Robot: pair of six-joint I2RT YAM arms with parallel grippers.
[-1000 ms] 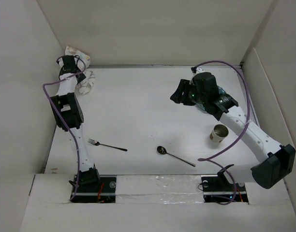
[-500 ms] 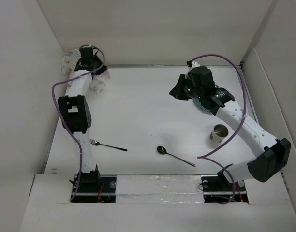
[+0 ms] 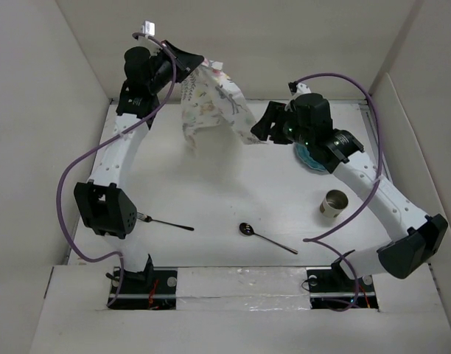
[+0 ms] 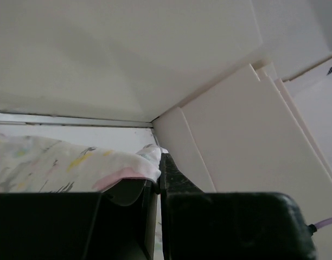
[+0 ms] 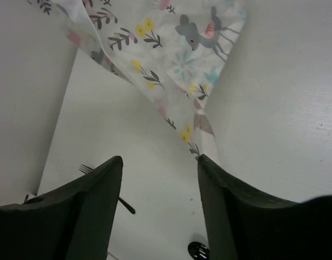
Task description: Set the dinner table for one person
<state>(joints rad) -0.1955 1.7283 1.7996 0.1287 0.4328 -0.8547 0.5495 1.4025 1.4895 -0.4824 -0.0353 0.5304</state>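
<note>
Dinner table: a large, plain white, matte rectangular tabletop (image 3: pixel 211 188) was seen lying flat beneath both arms, enclosed by white walls.
Placemat: a soft cloth placemat printed with pastel animals and leaves (image 3: pixel 211 103) was held aloft over the far left of the table, draped in folds.
Left gripper: the left gripper (image 3: pixel 187 65) was raised high and clenched on the placemat's upper edge.
Right gripper: the right gripper (image 3: pixel 262 133) was spread wide and held nothing. The cloth's hanging corner was just ahead of its fingertips.
Smaller items: a teal round dish (image 3: pixel 308 157) was half hidden under the right arm. A metal cup (image 3: pixel 334 203), a steel spoon (image 3: pixel 266 237) and a steel fork (image 3: pixel 165 222) lay nearer.
Handling: the table was judged rigid and fixed, to be laid upon rather than gripped. The placemat was judged light and limp, best pinched at its free corner.
</note>
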